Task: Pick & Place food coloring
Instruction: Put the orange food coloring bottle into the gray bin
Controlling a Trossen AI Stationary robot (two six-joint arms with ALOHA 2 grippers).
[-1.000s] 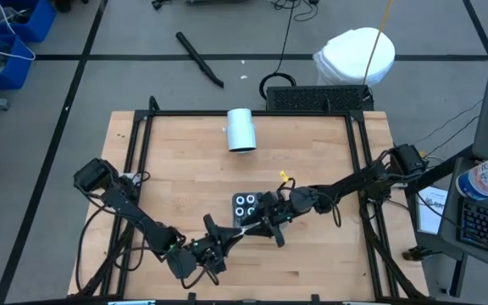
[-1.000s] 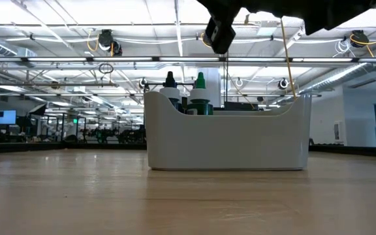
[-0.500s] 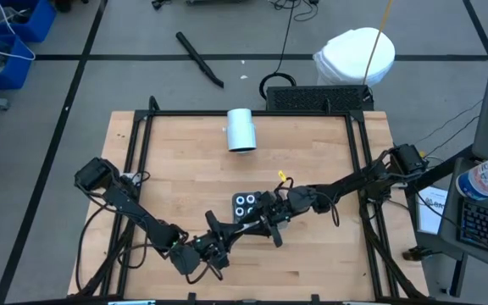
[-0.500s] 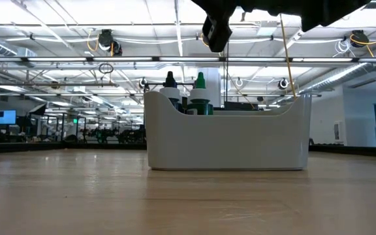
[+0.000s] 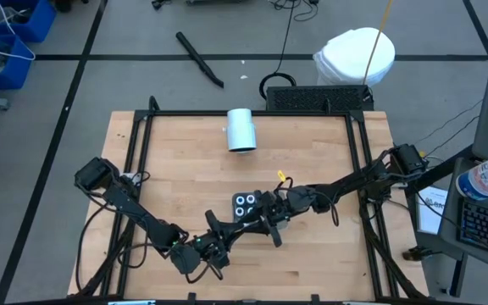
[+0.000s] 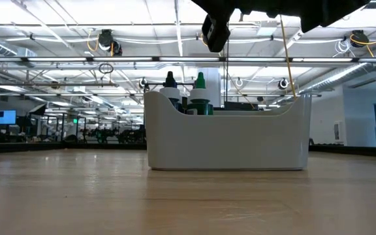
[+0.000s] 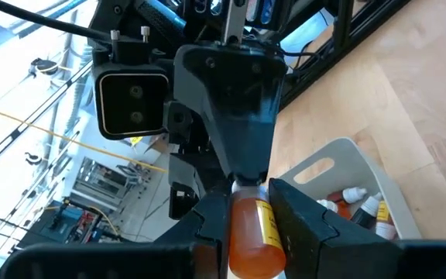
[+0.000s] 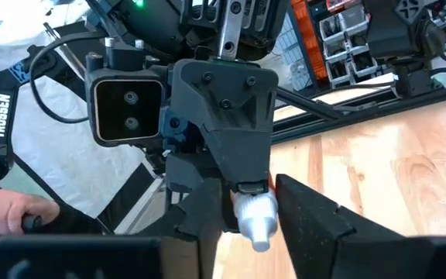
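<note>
One food coloring bottle [image 7: 251,232], with an orange body and a white cap [image 8: 254,217], hangs in the air between my two grippers. My left gripper [image 7: 250,229] and my right gripper [image 8: 246,221] face each other tip to tip, just near of the grey tray [image 5: 244,203], and both are shut on the bottle. The tray [image 6: 227,134] stands on the table and holds more small bottles, among them a dark-topped one [image 6: 169,81], a green-topped one [image 6: 200,83] and some white-capped ones [image 7: 355,203]. My left gripper pinches the bottle's orange body [image 7: 246,240] between its two fingers, which lie along the bottle. The bottle is lifted clear of the table. My right gripper pinches the bottle's white cap end [image 8: 255,225] between its two fingers, meeting the left gripper head on, fingers along the bottle.
A large white cylinder [image 5: 241,130] lies on its side near the table's far edge. The black frame rail [image 5: 252,113] runs round the table. A person's hand [image 8: 6,211] shows beyond the table in the right wrist view.
In the low view the arm part above the tray has stayed at about the same height. In the high view the left arm has edged a little toward the right gripper. The bottles in the tray have stayed put.
</note>
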